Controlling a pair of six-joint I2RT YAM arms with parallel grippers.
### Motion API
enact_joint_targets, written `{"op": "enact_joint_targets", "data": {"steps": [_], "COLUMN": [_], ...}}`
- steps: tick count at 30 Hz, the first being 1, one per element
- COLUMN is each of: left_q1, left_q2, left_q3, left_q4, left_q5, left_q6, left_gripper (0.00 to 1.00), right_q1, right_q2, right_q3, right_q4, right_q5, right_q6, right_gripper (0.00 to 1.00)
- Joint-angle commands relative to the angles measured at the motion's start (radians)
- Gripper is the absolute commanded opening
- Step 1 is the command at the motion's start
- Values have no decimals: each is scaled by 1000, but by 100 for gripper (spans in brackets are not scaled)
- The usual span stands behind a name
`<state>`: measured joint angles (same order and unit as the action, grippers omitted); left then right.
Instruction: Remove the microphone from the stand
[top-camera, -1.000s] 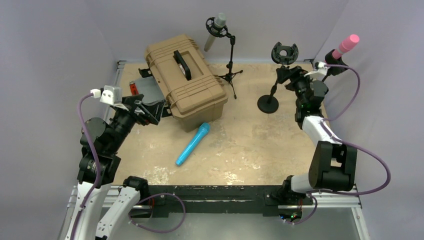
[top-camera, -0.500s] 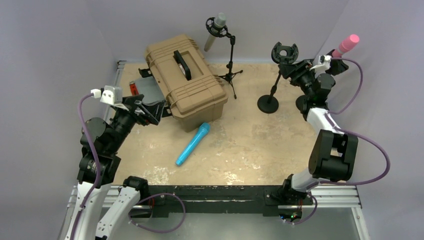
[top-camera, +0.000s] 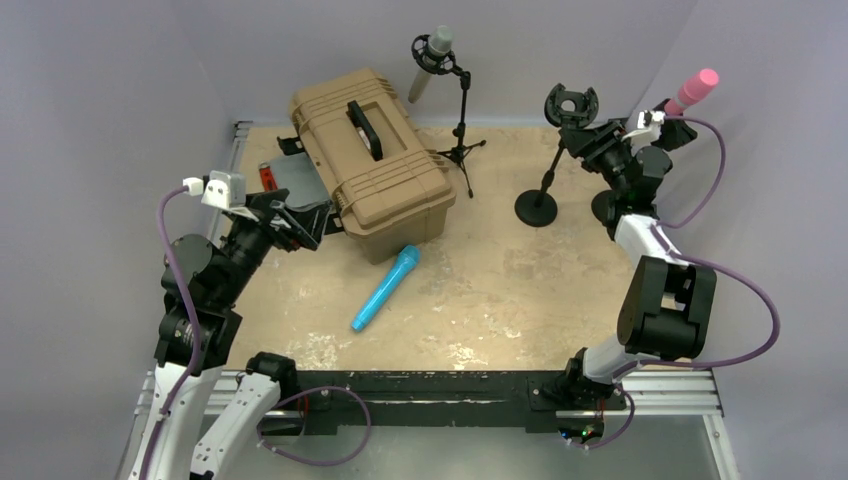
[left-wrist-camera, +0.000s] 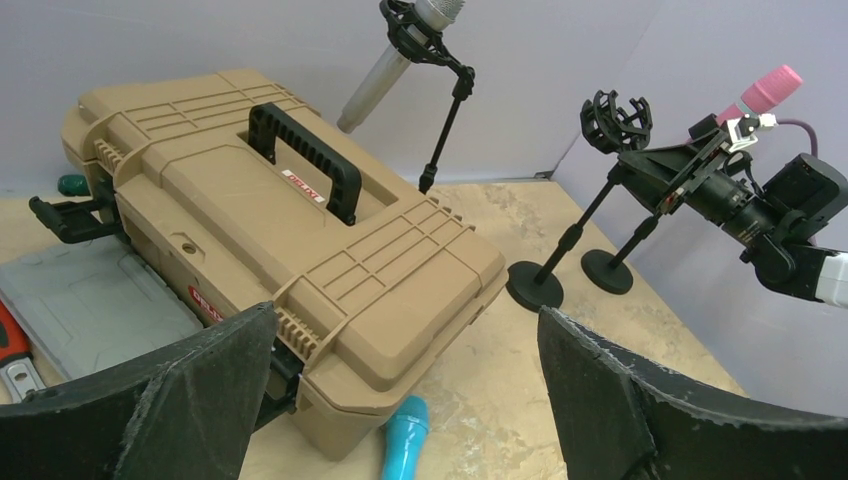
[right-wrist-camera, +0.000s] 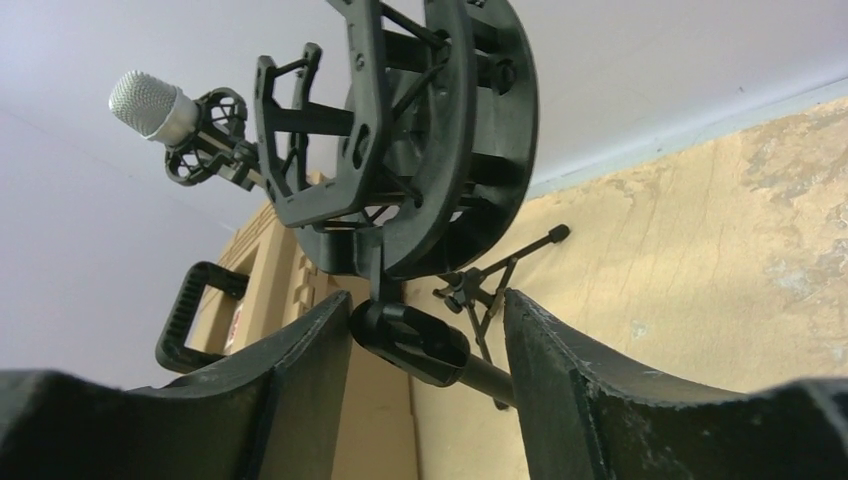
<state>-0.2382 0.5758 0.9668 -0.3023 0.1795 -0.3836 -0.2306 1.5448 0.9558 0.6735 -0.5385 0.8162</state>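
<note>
The right gripper has its fingers spread to either side of the black swivel joint just under the empty black ring-shaped shock mount. A gap shows at the right finger, so nothing is pinched. Its wrist points up and away from the base, and the right arm stretches steeply to the far right of the sandy table.

The left gripper is spread wide and empty, hovering high beside the tan hard plastic case.

The silver microphone sits in its mount on the tripod stand at the back. The pink microphone sits on a stand behind the right wrist. The blue microphone lies on the table.

A second ago the right gripper was already near the mount on the round-base stand. It has since moved only slightly. The left arm has not moved.
</note>
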Motion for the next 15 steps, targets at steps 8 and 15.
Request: {"op": "enact_joint_targets", "data": {"steps": [8, 15], "left_q1": [-11, -16], "left_q2": [18, 31], "left_q3": [18, 19], "left_q4": [26, 29], "left_q5": [8, 13], "left_q6": [2, 0], "left_gripper": [99, 99], "right_q1": [-9, -6], "right_q2": [9, 16], "right_q3": [37, -45], "right_q4": [23, 32], "right_q5": [-7, 4], "right_q6": [-3, -37], "right_gripper": [33, 17]}}
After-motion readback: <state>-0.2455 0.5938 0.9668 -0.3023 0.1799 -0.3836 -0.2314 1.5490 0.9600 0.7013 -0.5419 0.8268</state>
